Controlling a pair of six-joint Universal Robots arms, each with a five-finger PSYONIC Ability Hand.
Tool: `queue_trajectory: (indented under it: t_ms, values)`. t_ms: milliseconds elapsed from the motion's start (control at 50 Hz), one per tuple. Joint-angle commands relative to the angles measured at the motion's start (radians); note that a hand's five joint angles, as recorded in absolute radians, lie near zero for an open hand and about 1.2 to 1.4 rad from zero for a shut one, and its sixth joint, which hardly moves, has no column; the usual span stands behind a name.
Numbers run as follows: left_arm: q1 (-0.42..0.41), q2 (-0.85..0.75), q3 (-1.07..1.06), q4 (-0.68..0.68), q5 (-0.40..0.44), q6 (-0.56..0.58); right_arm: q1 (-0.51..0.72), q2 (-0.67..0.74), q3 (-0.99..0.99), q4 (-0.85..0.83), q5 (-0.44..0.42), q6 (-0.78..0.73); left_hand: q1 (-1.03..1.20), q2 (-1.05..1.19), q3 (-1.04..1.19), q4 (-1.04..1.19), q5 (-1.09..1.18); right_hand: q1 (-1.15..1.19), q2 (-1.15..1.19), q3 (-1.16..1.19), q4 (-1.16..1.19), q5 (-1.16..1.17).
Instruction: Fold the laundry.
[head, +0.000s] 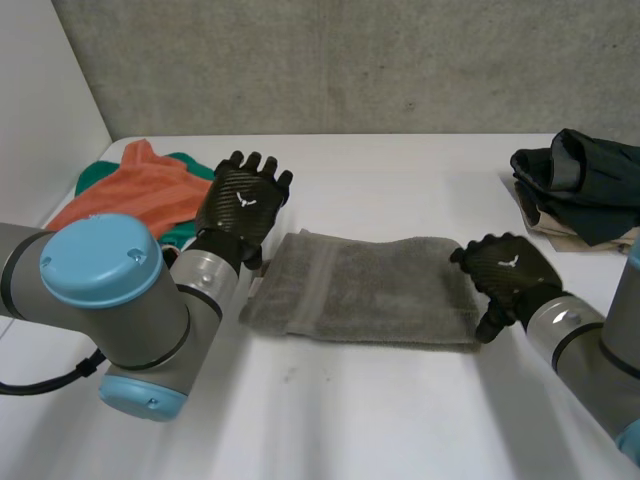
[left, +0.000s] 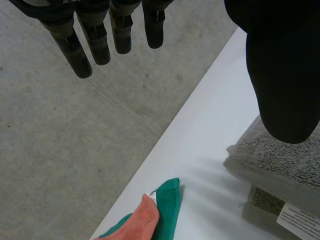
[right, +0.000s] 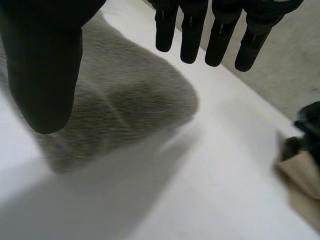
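Observation:
A grey towel (head: 370, 290) lies folded into a long strip in the middle of the white table (head: 400, 400). My left hand (head: 243, 200) hovers just off the towel's left end, fingers straight and spread, holding nothing. In the left wrist view the left hand (left: 280, 65) has the towel's layered end (left: 285, 160) below its thumb. My right hand (head: 505, 270) is at the towel's right end. In the right wrist view the right hand (right: 45, 65) is raised above the towel (right: 120, 110), fingers straight and thumb apart, with nothing between them.
An orange cloth (head: 140, 185) lies over a green cloth (head: 185, 165) at the back left, near the table's edge. A pile of dark clothes (head: 585, 180) on a beige piece (head: 555, 225) sits at the back right. A concrete wall stands behind.

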Motion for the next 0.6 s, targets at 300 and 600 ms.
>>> queue_trajectory:
  t_ms: [300, 600]
  values:
    - [-0.002, 0.025, -0.014, 0.001, 0.000, 0.000, -0.046, 0.000, 0.013, -0.078, 0.131, -0.238, -0.020, -0.027, -0.032, -0.027, -0.045, 1.049, 1.043, 1.057, 1.065, 1.076]
    - [0.009, 0.076, -0.014, -0.001, -0.004, -0.057, 0.366, 0.118, -0.073, -0.369, -0.102, -0.389, -0.020, -0.027, -0.032, -0.027, -0.045, 1.049, 1.043, 1.057, 1.065, 1.076]
